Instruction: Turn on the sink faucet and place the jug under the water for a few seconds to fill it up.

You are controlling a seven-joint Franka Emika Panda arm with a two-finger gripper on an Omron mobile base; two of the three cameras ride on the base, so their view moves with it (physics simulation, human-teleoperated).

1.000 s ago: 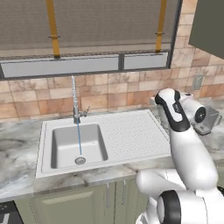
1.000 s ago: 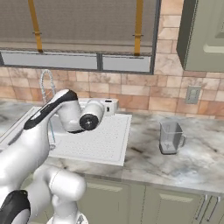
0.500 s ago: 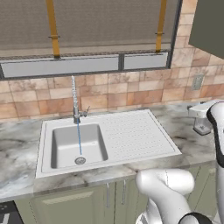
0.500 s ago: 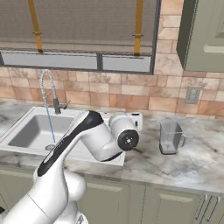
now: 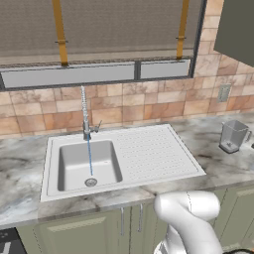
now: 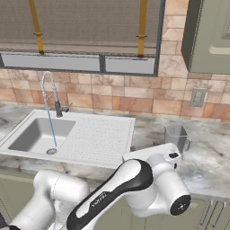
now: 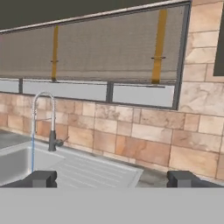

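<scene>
Since half a second ago the white arm has swung further right and lower: in the left base view it has dropped from the right edge to the bottom, and in the right base view its elbow now bulks in the foreground, just in front of the small transparent greyish jug [image 6: 175, 137]. The jug [image 5: 233, 135] itself has not moved; it stands upright on the grey marbled counter [image 5: 218, 166], well to the right of the white rectangular sink [image 5: 149, 151] and below a wall outlet [image 5: 224, 92].

The two-finger gripper [image 7: 111, 179] has its dark fingertips [image 7: 42, 178] set wide apart, holding nothing, and looks level toward the tiled wall and window.

The tall thin silver spring-coil faucet [image 5: 84, 111] rises at the back of the basin, and a thin straight blue stream of water [image 5: 90, 156] falls from its spout to near the round drain [image 5: 90, 182]. The ribbed drainboard [image 6: 96, 137] lies between basin and jug.
</scene>
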